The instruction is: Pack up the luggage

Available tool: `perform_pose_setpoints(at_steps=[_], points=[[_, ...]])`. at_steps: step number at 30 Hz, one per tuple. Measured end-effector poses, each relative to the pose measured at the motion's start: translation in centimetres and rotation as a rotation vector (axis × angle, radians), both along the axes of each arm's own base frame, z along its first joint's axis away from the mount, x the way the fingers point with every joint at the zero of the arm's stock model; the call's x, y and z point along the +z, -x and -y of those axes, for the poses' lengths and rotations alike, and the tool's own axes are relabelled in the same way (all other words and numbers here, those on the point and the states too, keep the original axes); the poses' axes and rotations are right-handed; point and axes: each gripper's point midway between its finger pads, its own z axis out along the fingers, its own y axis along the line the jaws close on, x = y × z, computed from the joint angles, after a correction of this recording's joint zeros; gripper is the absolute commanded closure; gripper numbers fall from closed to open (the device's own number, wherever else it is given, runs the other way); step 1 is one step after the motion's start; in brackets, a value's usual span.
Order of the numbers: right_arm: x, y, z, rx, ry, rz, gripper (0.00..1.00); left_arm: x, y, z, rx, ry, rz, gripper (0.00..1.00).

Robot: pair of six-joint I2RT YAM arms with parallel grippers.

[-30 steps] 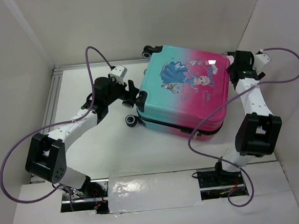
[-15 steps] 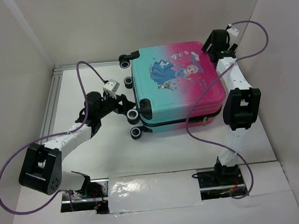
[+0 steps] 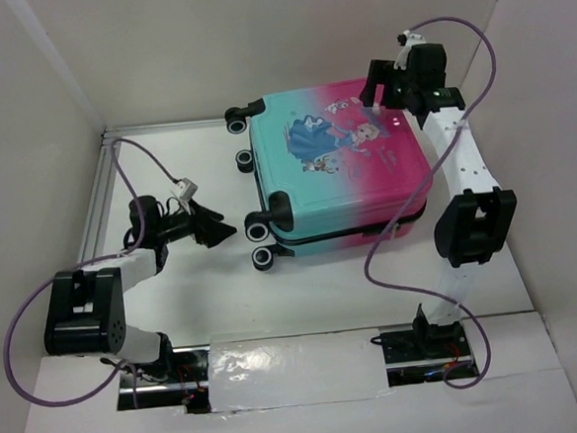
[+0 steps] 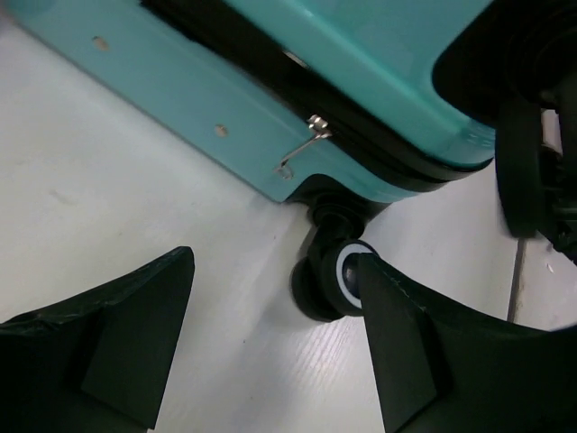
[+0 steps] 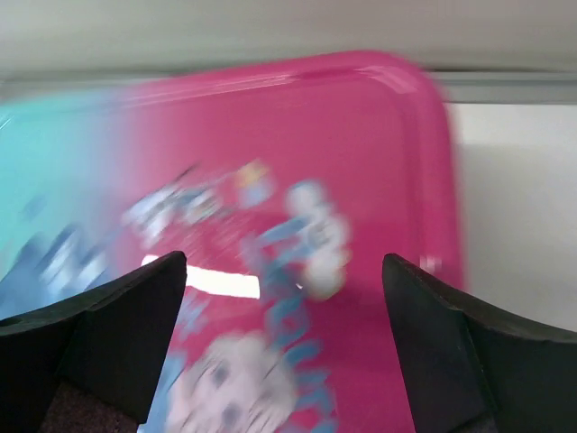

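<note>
The luggage (image 3: 340, 168) lies flat and closed on the white table, its teal end with black wheels (image 3: 263, 258) to the left and its pink end to the right. My left gripper (image 3: 228, 229) is open and empty, held above the table just left of the wheels. The left wrist view shows the teal shell (image 4: 297, 81), a zipper pull (image 4: 302, 149) and one wheel (image 4: 332, 280) beyond the left gripper (image 4: 270, 260). My right gripper (image 3: 382, 83) is open above the pink far corner. The blurred pink shell (image 5: 297, 180) fills the right wrist view behind the right gripper (image 5: 284, 262).
White walls close in the table at the back, left and right. A metal rail (image 3: 99, 190) runs along the left edge. Purple cables (image 3: 389, 239) loop from both arms, the right one across the suitcase's near right corner. A white board (image 3: 299, 359) covers the front edge.
The suitcase has turned. My left gripper has drawn back to the left, away from the wheels. My right gripper has risen and moved left over the pink end.
</note>
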Motion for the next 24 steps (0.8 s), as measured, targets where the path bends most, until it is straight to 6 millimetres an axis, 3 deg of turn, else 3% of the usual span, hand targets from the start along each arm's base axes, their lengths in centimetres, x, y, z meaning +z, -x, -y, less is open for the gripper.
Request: perform_pose_setpoints(at_steps=[3,7,10,16,21,24], points=[[2.5,3.1,-3.9,0.188,0.015,0.057,0.05,0.1,0.0,1.5,-0.084,-0.018,0.022,0.18],[5.7,7.3,-10.3,0.42,0.057,0.152,0.04,0.5,-1.6,2.3,-0.168,-0.015,0.036,0.2],[6.5,10.1,-13.2,0.55,0.08,0.193,0.04,0.5,-2.1,2.8,-0.237,0.003,0.032,0.21],[4.2,12.8,-14.1,0.638,0.133,0.165,0.04,0.8,-4.1,4.8,-0.349,-0.013,0.042,0.22],[2.8,13.8,-14.9,0.671,0.161,0.142,0.04,-0.2,-3.9,9.1,-0.445,-0.066,0.013,0.25],[2.8,14.3,-14.9,0.675,0.175,0.143,0.04,-0.5,-3.8,9.7,-0.472,-0.06,-0.013,0.27]])
